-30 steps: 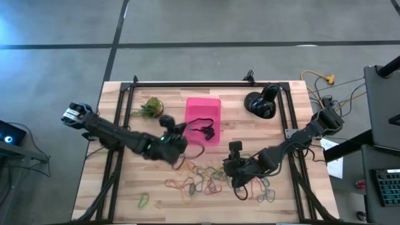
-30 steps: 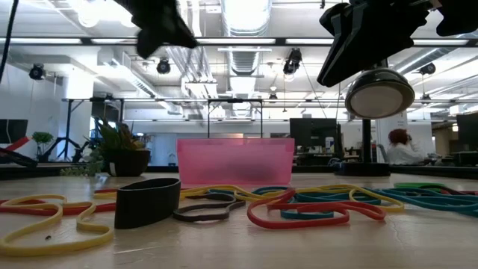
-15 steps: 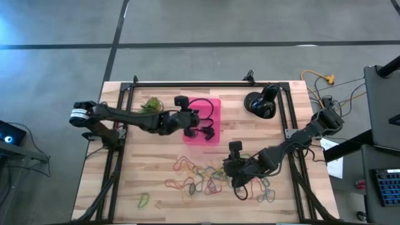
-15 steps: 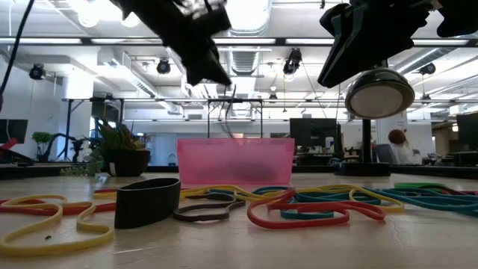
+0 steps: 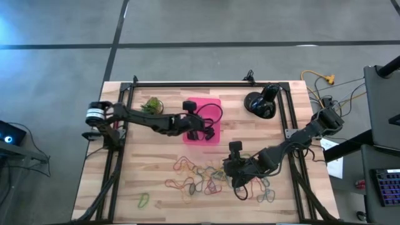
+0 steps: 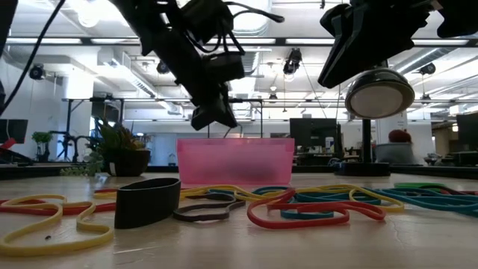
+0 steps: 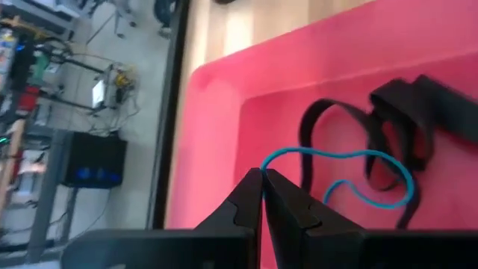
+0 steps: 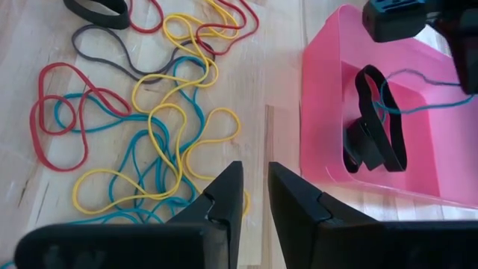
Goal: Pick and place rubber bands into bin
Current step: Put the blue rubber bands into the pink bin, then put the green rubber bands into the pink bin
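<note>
Two grippers, one band caught over the bin

Left gripper (image 7: 262, 179) hangs over the pink bin (image 5: 214, 139), its fingers pressed together on a thin blue rubber band (image 7: 351, 155) whose loop trails down into the tray. In the high view that blue band is too fine to make out; only the dark arm crossing the bin's left wall shows. On the bin floor lie black rubber bands (image 8: 373, 127), overlapping so that their count cannot be told.

Right gripper (image 8: 254, 187) waits above the table just in front of the bin, fingers a narrow gap apart with nothing visible between them. The wrist view shows both its fingertips in full.

Beside it spreads the loose pile of rubber bands (image 5: 203, 178): yellow, blue and red loops tangled together, with one yellow-green band (image 5: 144, 200) lying well apart near the table's front left. From table height a wide black band (image 6: 147, 200) stands on edge, hiding part of the pile behind it, and the bin's contents are only a blur through its wall
</note>
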